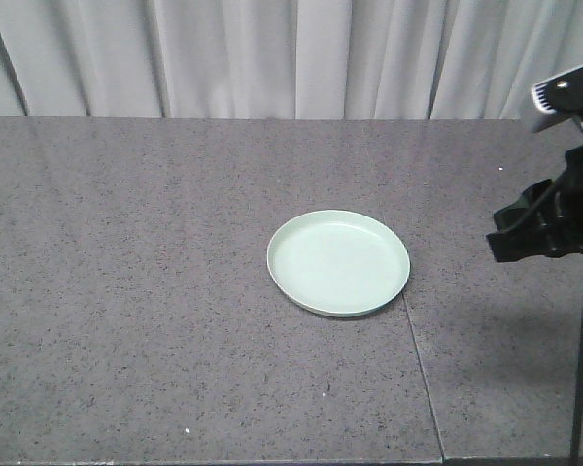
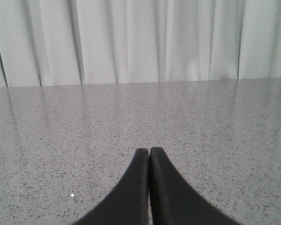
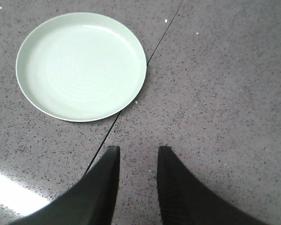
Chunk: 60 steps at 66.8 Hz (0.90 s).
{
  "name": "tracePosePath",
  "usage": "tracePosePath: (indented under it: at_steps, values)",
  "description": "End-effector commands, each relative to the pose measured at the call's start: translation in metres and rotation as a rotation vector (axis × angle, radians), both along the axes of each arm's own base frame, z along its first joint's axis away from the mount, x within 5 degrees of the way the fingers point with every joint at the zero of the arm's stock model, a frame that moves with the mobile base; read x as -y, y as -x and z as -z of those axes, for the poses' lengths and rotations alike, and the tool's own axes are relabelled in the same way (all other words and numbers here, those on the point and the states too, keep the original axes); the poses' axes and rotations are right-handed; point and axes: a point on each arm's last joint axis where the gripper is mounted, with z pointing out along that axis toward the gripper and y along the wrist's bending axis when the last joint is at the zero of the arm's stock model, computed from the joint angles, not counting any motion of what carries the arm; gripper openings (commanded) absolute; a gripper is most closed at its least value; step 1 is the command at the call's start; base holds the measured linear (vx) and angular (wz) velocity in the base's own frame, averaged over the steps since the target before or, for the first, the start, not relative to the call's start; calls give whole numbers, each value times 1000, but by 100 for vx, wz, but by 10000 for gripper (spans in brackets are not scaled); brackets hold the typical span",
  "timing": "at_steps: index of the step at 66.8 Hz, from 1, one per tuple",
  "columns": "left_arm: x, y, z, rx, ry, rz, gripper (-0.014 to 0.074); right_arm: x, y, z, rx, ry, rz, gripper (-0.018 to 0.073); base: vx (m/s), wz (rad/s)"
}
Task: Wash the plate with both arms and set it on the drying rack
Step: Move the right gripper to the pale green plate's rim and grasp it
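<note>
Grey speckled stone forms the counter (image 1: 126,291) in the front-facing view. The plate (image 1: 338,262) lies flat on it, rim up, a little right of the middle. It is pale mint green, smooth and plain. A thin seam (image 1: 423,379) in the stone starts at the plate's near right edge and runs toward the front edge of the counter. A white pleated curtain (image 1: 272,58) hangs along the far side. The right arm (image 1: 544,228) comes in at the right edge as a black mass with a small grey box (image 1: 564,95) above it. It is held over the counter, well apart from the plate and touching nothing. From here I cannot tell how its tips stand

In the left wrist view the left fingers (image 2: 133,192) are pressed tip to tip with no gap and nothing between them. They point across bare counter toward the curtain, and the plate does not show in this view

In the right wrist view the right fingers (image 3: 100,192) are parted with a clear gap, through which the counter shows, and they hold nothing. The plate sits ahead of them and to the left, near the tips but not touching them. The seam passes just beside the plate's right rim and runs down under the left one of the two tips. A bright patch of glare lies on the stone at the lower left
</note>
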Motion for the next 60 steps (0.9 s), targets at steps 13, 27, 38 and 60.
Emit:
tracePosePath:
  at_steps: [13, 27, 38, 60]
  values:
    - [1, 3, -17, 116, 19, 11, -6, -10, -40, 8, -91, -7, 76, 357, 0, 0]
    - [1, 3, -17, 116, 19, 11, -6, -20, -69, 18, -135, -39, 78, 431, 0, 0]
    - [1, 3, -17, 116, 19, 11, -6, -28, -93, 24, -166, -90, 102, 431, 0, 0]
    - [1, 3, -17, 116, 19, 11, -6, -39, -132, 51, -266, -98, 116, 407, 0, 0]
